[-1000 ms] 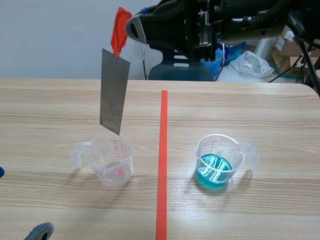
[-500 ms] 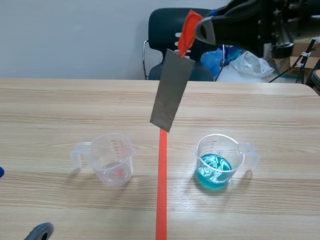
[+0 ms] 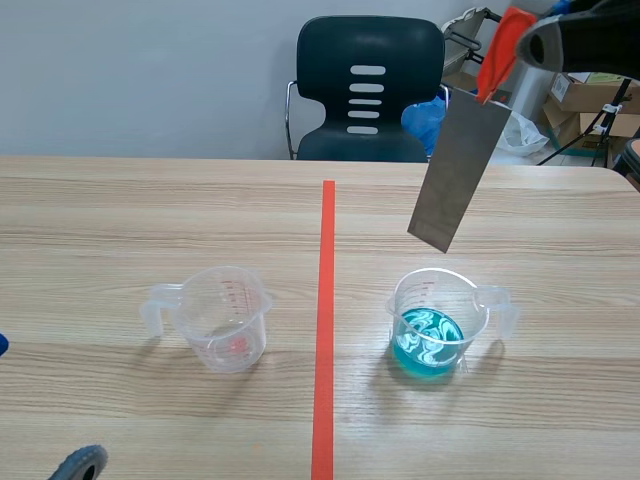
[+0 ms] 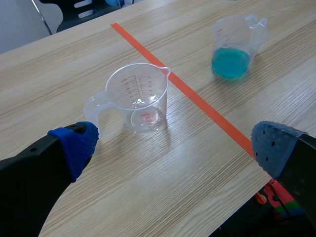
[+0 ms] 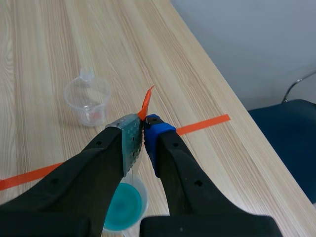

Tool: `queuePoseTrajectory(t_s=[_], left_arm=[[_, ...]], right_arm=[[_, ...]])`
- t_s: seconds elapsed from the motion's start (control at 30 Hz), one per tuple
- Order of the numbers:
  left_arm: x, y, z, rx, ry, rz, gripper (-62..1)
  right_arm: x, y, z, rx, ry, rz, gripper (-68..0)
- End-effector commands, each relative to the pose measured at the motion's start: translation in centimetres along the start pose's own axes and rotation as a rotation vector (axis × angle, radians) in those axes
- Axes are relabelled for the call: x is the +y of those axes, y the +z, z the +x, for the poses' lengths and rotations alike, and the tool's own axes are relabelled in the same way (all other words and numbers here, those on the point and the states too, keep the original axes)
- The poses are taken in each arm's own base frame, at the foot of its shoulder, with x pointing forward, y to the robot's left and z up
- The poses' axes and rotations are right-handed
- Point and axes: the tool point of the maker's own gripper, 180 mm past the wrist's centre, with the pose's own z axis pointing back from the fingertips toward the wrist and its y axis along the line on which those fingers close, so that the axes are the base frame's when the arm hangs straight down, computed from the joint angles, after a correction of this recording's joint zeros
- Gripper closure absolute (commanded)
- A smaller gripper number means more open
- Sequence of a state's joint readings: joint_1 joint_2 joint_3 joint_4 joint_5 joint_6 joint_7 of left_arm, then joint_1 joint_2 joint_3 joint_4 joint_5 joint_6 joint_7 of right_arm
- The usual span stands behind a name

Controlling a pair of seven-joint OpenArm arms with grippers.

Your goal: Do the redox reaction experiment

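The bench (image 3: 120, 200) is carrying two clear measuring cups, one either side of an orange-red tape line, and it is likely the surface that is going to suffer if the next move is misjudged. The grey metal plate (image 3: 458, 170) is hanging tilted in the air over the right-hand side, its lower corner appearing to sit above the cup of blue liquid (image 3: 437, 322). Because the plate is dangling and slanted, it may be swinging as it comes down. A corner catching the rim could tip the light cup and send blue solution across the wood, or the plate could be missing the opening altogether. The empty cup (image 3: 222, 318) is standing well apart from all this.

The left end effector (image 4: 175, 145) is sitting low with its fingers spread wide and nothing between them, the empty cup lying just ahead of it. The right end effector (image 5: 143, 129) is raised high and is pinching only the small orange tab (image 5: 146, 102) fixed to the plate's top edge. The plate is therefore hanging below the fingers, and that thin tab could be slipping or tearing under the load
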State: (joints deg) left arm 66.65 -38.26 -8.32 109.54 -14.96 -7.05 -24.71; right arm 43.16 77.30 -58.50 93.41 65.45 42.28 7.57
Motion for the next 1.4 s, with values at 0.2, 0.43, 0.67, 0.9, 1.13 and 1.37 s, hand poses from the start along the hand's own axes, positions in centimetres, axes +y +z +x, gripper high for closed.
queuePoseTrajectory(t_s=[0.2,0.43,0.67,0.9,1.13,1.37], left_arm=[[0.0,-0.2,0.8,-0.030,0.000,0.003,-62.3],[0.0,-0.2,0.8,-0.030,0.000,0.003,-62.3],[0.0,-0.2,0.8,-0.030,0.000,0.003,-62.3],[0.0,-0.2,0.8,-0.030,0.000,0.004,-62.3],[0.0,-0.2,0.8,-0.030,0.000,0.004,-62.3],[0.0,-0.2,0.8,-0.030,0.000,0.003,-62.3]], right_arm=[[-0.9,2.0,1.5,-0.010,0.028,-0.044,-1.0],[-0.4,1.7,0.7,0.038,0.028,-0.027,-1.0],[1.8,0.7,1.0,0.057,0.051,0.037,-1.0],[2.6,0.5,1.3,0.055,0.063,0.059,-1.0],[2.6,0.6,0.8,0.088,0.069,0.057,-1.0],[2.2,1.3,0.7,0.101,0.071,0.038,-1.0]])
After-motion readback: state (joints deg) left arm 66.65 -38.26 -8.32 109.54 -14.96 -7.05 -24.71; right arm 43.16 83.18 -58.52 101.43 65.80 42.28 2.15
